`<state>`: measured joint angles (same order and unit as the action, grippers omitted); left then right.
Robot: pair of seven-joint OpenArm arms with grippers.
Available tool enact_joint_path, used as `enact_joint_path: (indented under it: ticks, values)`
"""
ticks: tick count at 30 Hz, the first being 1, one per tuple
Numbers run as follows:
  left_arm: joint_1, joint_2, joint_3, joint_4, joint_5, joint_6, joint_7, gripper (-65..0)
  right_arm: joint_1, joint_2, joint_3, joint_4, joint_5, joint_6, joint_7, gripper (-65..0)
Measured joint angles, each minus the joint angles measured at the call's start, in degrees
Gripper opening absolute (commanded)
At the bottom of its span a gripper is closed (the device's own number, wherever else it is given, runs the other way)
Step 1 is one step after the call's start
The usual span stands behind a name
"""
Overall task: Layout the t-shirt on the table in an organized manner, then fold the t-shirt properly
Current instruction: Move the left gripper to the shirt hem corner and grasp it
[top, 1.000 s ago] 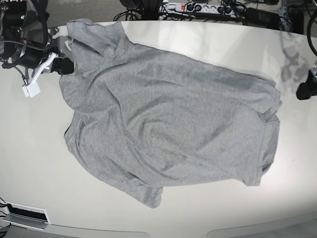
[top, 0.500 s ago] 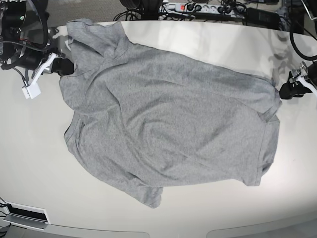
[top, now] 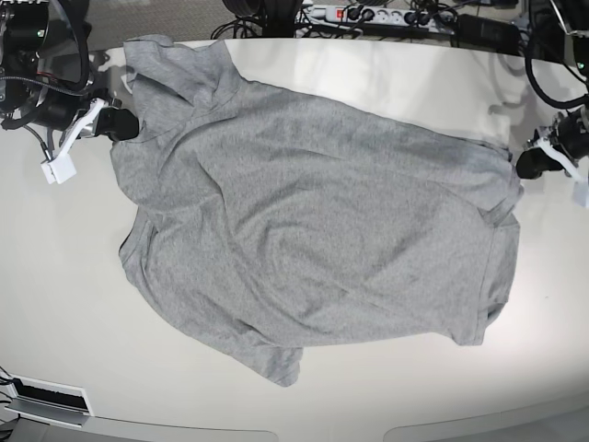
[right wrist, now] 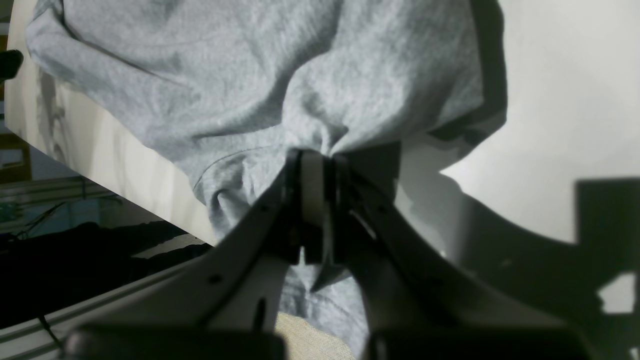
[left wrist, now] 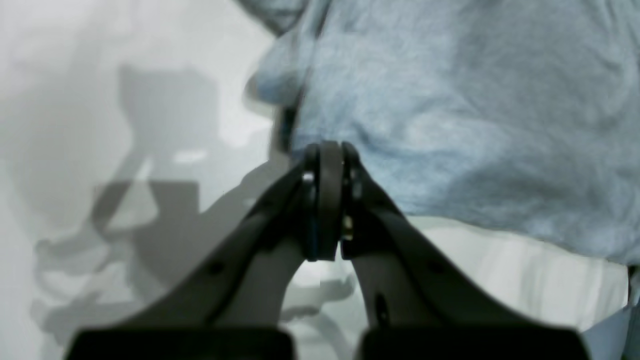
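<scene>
T-shirt (top: 313, 230) lies spread on the table (top: 55, 304), plain grey side up, mostly flat w/ soft wrinkles. One sleeve sticks out at the near edge, btm centre in base view; another bunched part sits at the far-left corner near the table's curved edge.

Right gripper (right wrist: 320, 160) (base-view left) is at the shirt's left edge, jaws pressed together on a pinch of grey fabric; cloth puckers into folds right at the tips in the wrist view. Table edge and dark floor show behind it.

Left gripper (left wrist: 325, 150) (base-view right) is at the shirt's right edge, jaws together. Tips touch the hem in the wrist view, but can't tell if any fabric is actually caught between them; view is blurry. Bare white table under and beside it, w/ arm shadows.

Power strip (top: 354, 16) and cables lie beyond the table's far edge.
</scene>
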<state>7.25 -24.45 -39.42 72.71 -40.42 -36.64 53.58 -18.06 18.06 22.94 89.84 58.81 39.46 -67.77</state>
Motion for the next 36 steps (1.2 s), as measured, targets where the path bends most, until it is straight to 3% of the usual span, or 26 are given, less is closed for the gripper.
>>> enact_joint_path:
  ticks: [3, 7, 9, 11, 14, 15, 18, 19, 20, 29, 36]
  values:
    - [0.0, -0.5, 0.0, 0.0, -1.0, 0.0, 1.7, -65.0, 0.0, 0.0, 0.0, 0.0, 0.0, 0.0, 0.0, -65.0]
    - [0.0, -2.5, -0.1, 0.7, -9.1, -0.3, 9.2, -65.0, 0.1, 0.0, 0.0, 0.0, 0.0, 0.0, 0.0, -65.0]
    - [0.0, -3.0, -1.4, 2.2, -11.1, -2.6, 11.7, -65.0, 0.1, 0.2, 0.0, 0.0, 0.0, 0.0, 0.0, -65.0]
    - [-0.1, -3.1, -3.3, 3.2, -11.4, -2.9, 11.1, -65.0, 0.1, 0.2, 0.0, 0.0, 0.0, 0.0, 0.0, -65.0]
    - [-0.1, -3.2, -5.0, 3.0, -6.8, -2.9, 6.6, -65.0, 0.2, 0.2, 0.0, 0.0, 0.0, 0.0, -0.3, -65.0]
    - [0.0, -3.1, -5.0, 2.6, -5.5, -2.9, 5.2, -62.8, 0.1, 0.2, 0.0, 0.0, 0.0, 0.0, -0.3, -65.0]
    - [0.0, -2.8, -4.9, 0.5, -2.7, -0.7, 1.2, -34.8, 0.1, 0.2, 0.0, 0.0, 0.0, 0.0, -0.5, -65.0]
    - [0.0, -2.8, -4.9, 0.1, -2.7, -0.7, 0.8, -27.8, 0.2, 0.2, 0.0, 0.0, 0.2, 0.0, -0.5, -65.0]
    - [-0.2, -2.5, -4.9, -0.3, -2.7, -0.7, 0.7, -24.9, 0.2, 0.2, 0.0, 0.0, 0.2, 0.0, -0.5, -65.0]
    - [-5.5, -2.5, -3.8, -9.4, -2.6, -0.8, 0.2, -24.7, 0.1, 0.2, 0.0, 0.1, 0.2, 0.0, -0.9, -65.0]
    - [-6.3, -2.5, 2.9, -11.0, -3.2, -2.8, 0.3, -24.7, 0.1, 0.2, 0.0, 0.1, 0.2, 0.0, -0.9, -65.0]
